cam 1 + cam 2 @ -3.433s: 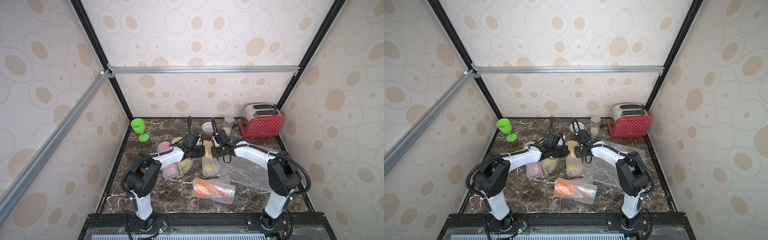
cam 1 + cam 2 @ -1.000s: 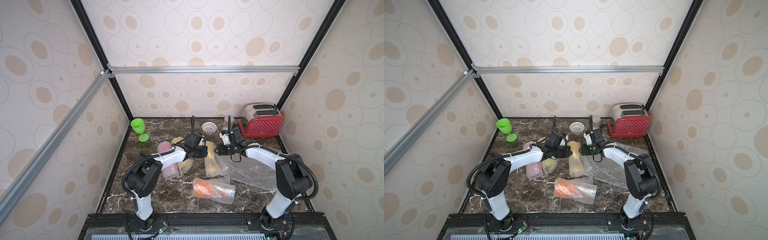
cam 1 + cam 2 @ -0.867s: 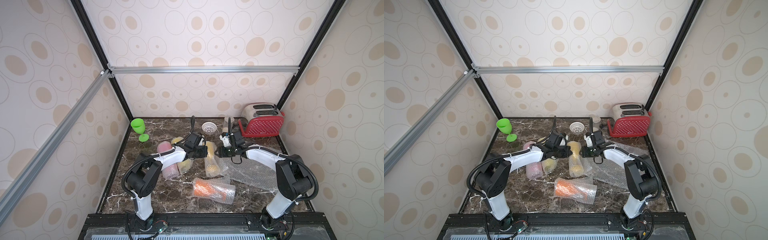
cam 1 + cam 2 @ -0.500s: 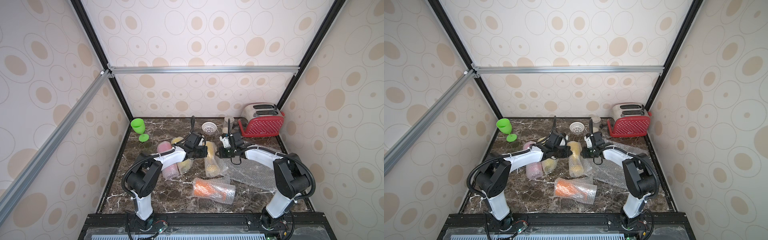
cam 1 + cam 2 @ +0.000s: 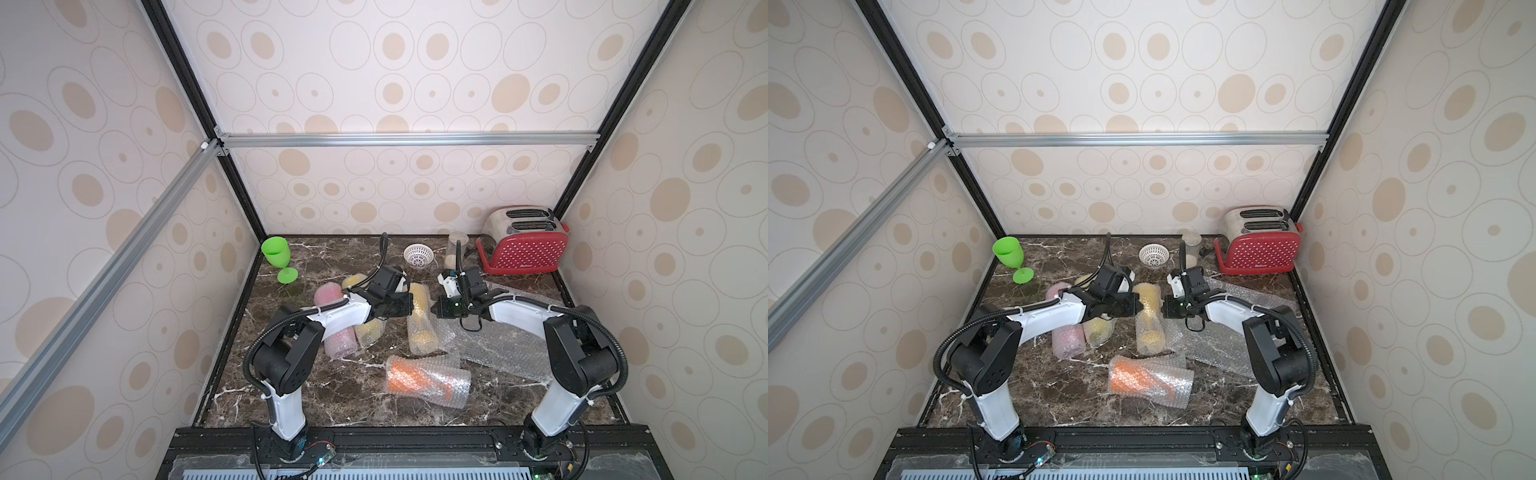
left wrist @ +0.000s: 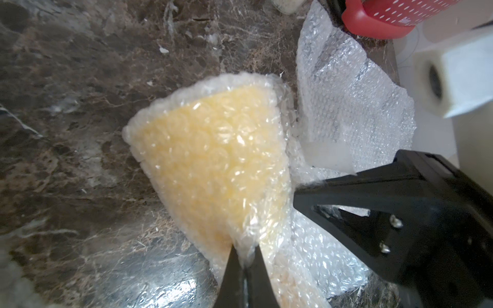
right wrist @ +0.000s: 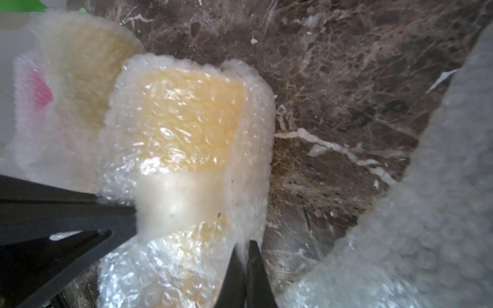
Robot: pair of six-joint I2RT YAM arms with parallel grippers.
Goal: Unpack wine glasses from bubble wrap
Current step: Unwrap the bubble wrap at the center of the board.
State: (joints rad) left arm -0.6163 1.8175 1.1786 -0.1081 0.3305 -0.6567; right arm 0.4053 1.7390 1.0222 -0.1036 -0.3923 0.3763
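Note:
A yellow wine glass rolled in bubble wrap (image 5: 420, 320) (image 5: 1149, 320) lies mid-table between both grippers. My left gripper (image 5: 410, 307) (image 6: 244, 257) is shut on a fold of that wrap on one side. My right gripper (image 5: 434, 309) (image 7: 244, 249) is shut on the wrap's loose edge on the opposite side. Wrapped pink (image 5: 338, 338), second yellow (image 5: 369, 328) and orange (image 5: 428, 380) glasses lie nearby. The green glass (image 5: 276, 257) stands bare and upright at the back left.
A flat bubble wrap sheet (image 5: 498, 349) lies under the right arm. Along the back wall stand a red toaster (image 5: 523, 249), a clear jar (image 5: 455, 249) and a small white perforated bowl (image 5: 417, 255). Enclosure walls border the marble table (image 5: 332, 399).
My right gripper stayed beside the yellow tube and shut on the edge of its wrap. My left gripper stayed shut on the same tube.

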